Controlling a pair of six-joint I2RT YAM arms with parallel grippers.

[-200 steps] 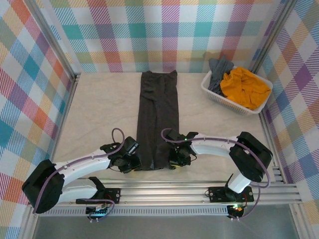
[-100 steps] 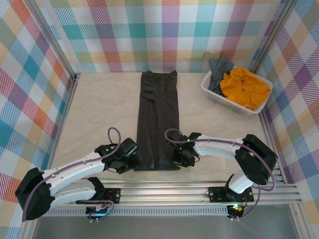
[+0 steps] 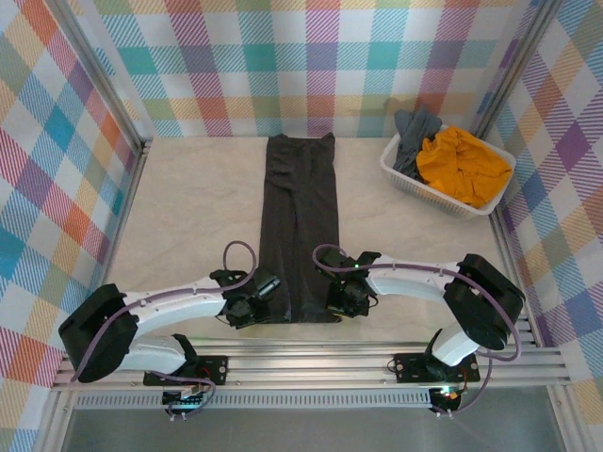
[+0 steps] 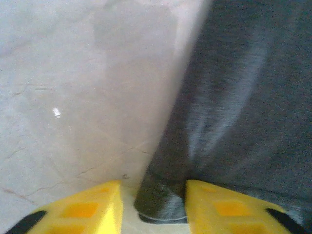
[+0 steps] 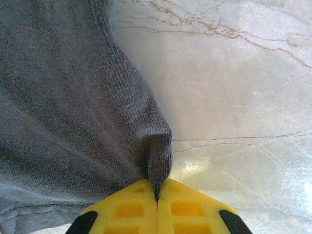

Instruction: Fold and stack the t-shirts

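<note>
The right gripper (image 5: 157,191) is clenched on a small fold at the near right corner of the dark charcoal t-shirt (image 3: 300,217), with bare table (image 5: 234,97) to its right. The left gripper (image 4: 153,200) is released, its 2 yellow fingers parted around the shirt's near left corner, and the folded strip runs away from both grippers. Well beyond the right gripper, the mustard-orange t-shirt (image 3: 462,165) and the slate grey t-shirt (image 3: 415,127) lie heaped in the white basket (image 3: 429,195).
</note>
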